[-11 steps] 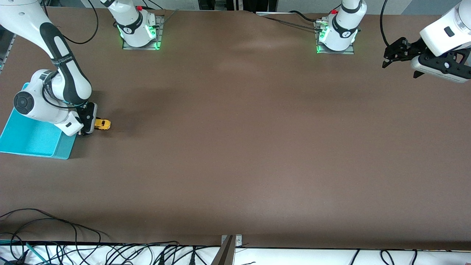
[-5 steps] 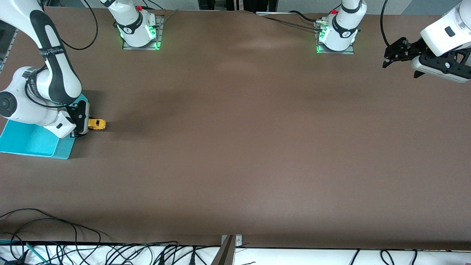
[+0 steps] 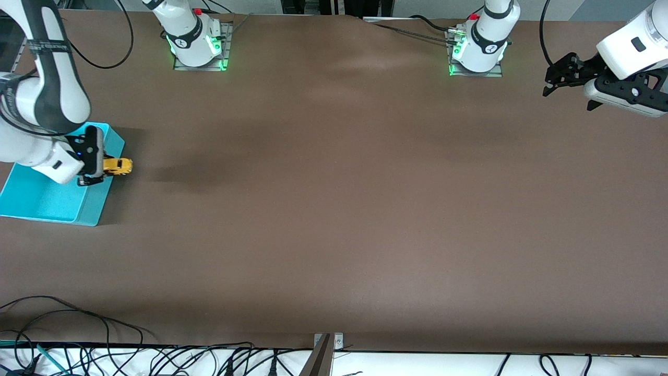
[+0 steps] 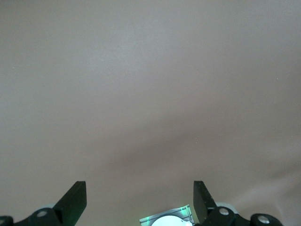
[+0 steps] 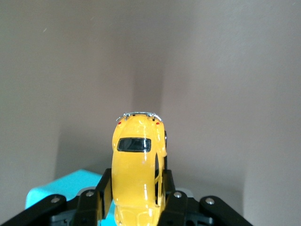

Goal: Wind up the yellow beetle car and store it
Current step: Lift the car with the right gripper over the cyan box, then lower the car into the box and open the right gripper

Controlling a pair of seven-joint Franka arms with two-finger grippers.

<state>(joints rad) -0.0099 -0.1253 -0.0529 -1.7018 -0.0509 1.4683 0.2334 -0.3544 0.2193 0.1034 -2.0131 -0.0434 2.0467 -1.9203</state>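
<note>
The right gripper [image 3: 99, 168] is clamped on the one small yellow beetle toy car with dark windows [image 3: 118, 165], lifted in the air, over the edge of the single cyan plastic bin [image 3: 47, 201] at the right arm's end of the table. In the right wrist view that car [image 5: 138, 165] sits pinched between the two black fingers [image 5: 94, 200], tail pointing away from the wrist, a corner of the bin [image 5: 66, 186] showing beneath it. On the front view's clock face the bin sits at nine o'clock on the brown table [image 3: 334, 209]. At two o'clock the left gripper [image 3: 566, 83] waits aloft over that table, its two fingers [image 4: 75, 200] spread wide with nothing between them.
</note>
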